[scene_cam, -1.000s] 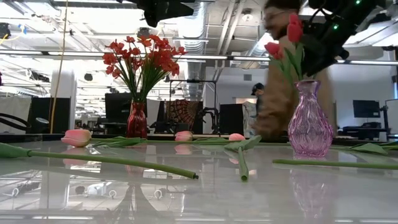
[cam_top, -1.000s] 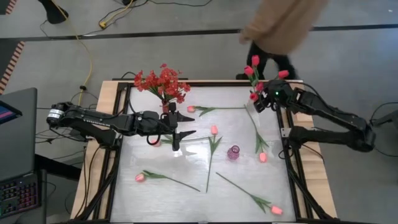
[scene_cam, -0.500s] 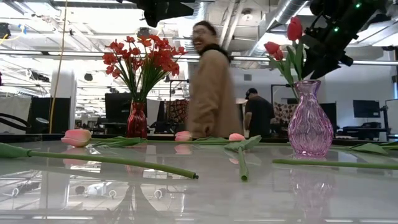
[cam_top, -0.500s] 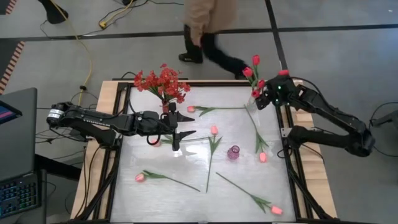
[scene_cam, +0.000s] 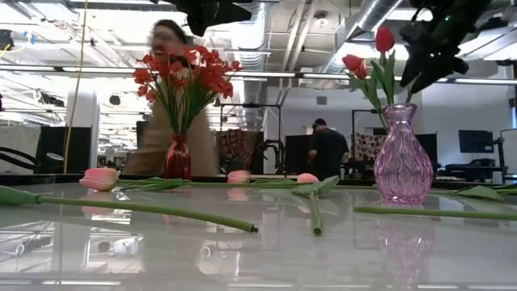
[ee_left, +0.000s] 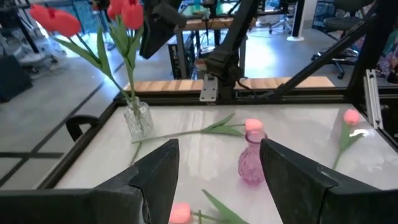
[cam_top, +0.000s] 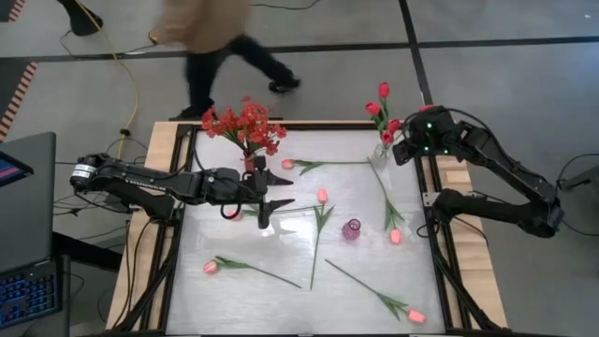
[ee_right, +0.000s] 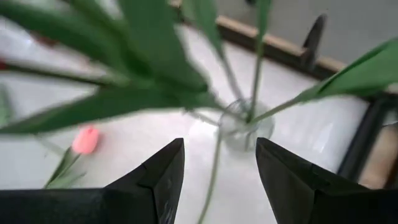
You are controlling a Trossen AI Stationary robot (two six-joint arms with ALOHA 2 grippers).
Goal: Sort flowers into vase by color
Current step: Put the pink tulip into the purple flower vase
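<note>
Table [cam_top: 299,281], white-topped in a wooden frame, is carrying three vases and six loose pink tulips. Red vase [scene_cam: 178,156] is standing at the far left edge, holding the bushy spray of small red blossoms [cam_top: 244,125]. Clear glass vase [ee_left: 137,119] is standing at the far right corner, holding the red tulips [cam_top: 382,105]. Small purple vase [cam_top: 351,229] is standing near the table's middle, right of centre, with no stems showing in it from above. Pink tulips are lying flat: one [cam_top: 289,165] just right of the red vase, one [cam_top: 322,196] near the middle, one [cam_top: 396,237] just right of the purple vase, one [cam_top: 211,267] at the near left, one [cam_top: 416,316] at the near right corner, and one [cam_top: 237,214] partly hidden under the left arm. Left hand [cam_top: 267,198] is hanging over the left middle of the table beside the red vase, fingers spread wide, gripping nothing. Right hand [cam_top: 402,148] is hovering just right of the clear vase, above its leaves, fingers parted and empty. A person [scene_cam: 166,97] is passing beyond the far edge.
</note>
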